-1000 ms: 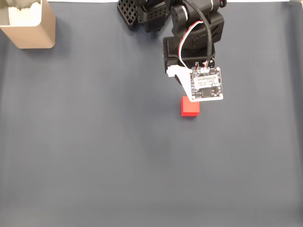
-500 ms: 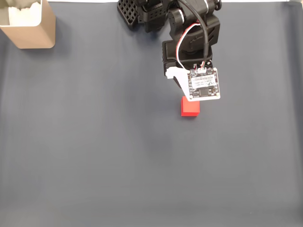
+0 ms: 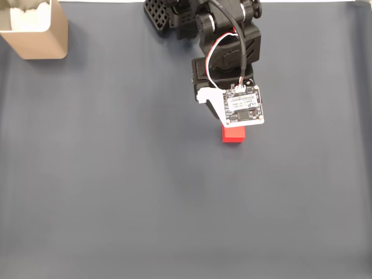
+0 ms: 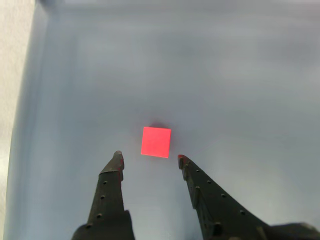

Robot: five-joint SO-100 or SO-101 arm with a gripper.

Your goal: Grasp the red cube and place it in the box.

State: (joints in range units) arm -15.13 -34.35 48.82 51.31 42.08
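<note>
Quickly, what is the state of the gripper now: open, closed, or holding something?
Gripper: open, holding nothing; the red cube lies on the mat just beyond its fingertips.

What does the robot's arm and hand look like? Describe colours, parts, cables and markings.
The arm is black plastic with white and red cables looping to a white-framed circuit board. In the wrist view, the hand has two tapered black fingers dotted with small holes.

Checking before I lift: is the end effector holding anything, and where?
Nothing held. The end effector is open, and the red cube lies on the mat just beyond its fingertips.
</note>
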